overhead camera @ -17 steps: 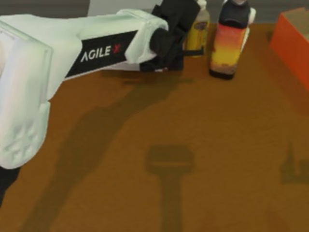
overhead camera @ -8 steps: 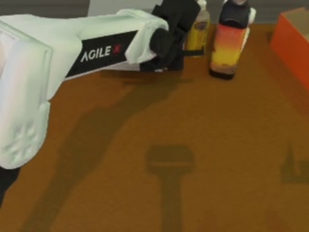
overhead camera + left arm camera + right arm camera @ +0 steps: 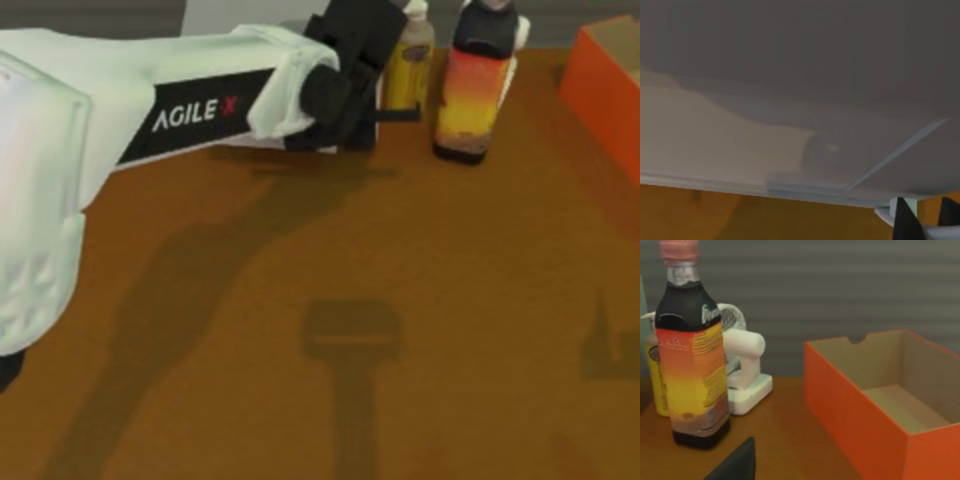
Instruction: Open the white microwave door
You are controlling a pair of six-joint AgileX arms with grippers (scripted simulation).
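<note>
My left arm (image 3: 150,130) stretches from the frame's left edge to the upper middle of the top view, w/ its left gripper (image 3: 352,70) up against the white microwave (image 3: 245,15) at the top edge; can't tell if the claw is released or clenched. Left wrist view is filled by the microwave door (image 3: 800,100), very close. Right gripper isn't seen from above; its cam faces a dark bottle (image 3: 692,355) and an orange box (image 3: 885,395).

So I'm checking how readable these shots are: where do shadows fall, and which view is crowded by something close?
Top view: the left arm casts a long shadow across the table. Left wrist view: the microwave door fills nearly everything. Right wrist view: evenly lit.
</note>
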